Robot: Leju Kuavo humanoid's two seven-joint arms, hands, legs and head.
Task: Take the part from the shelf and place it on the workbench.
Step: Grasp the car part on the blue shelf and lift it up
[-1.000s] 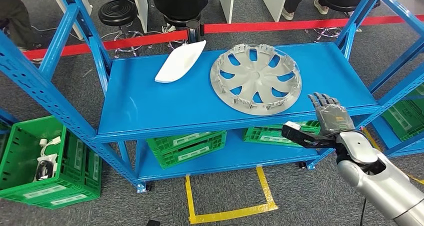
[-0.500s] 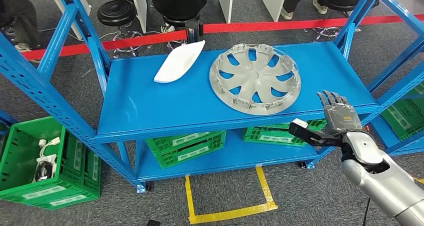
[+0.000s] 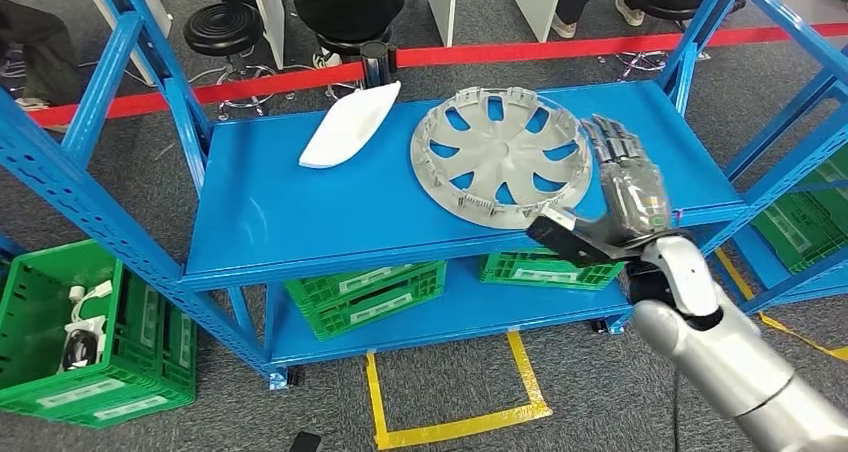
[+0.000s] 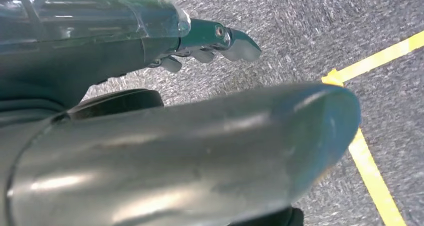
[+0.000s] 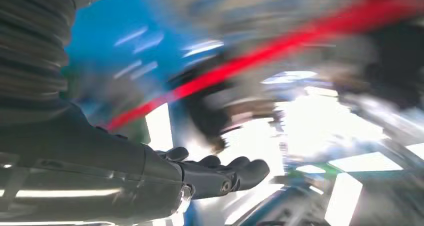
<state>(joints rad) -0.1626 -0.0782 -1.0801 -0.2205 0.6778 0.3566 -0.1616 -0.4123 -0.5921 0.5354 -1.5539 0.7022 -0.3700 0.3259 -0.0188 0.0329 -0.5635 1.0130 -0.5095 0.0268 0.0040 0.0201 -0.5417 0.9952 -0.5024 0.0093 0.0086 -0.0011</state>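
Early stage: my right hand (image 3: 625, 194) hangs empty with fingers apart, just beside the rim of the grey wheel cover (image 3: 500, 157), which lies ungrasped on the blue shelf (image 3: 300, 222). Grasping, lifting and carrying to the workbench remain.

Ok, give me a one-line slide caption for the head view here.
Open right hand raised beside the grey wheel cover on the blue shelf, a white part lying further left.

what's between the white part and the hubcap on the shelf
Nothing: in the head view only a bare strip of blue shelf separates the white part from the hubcap.
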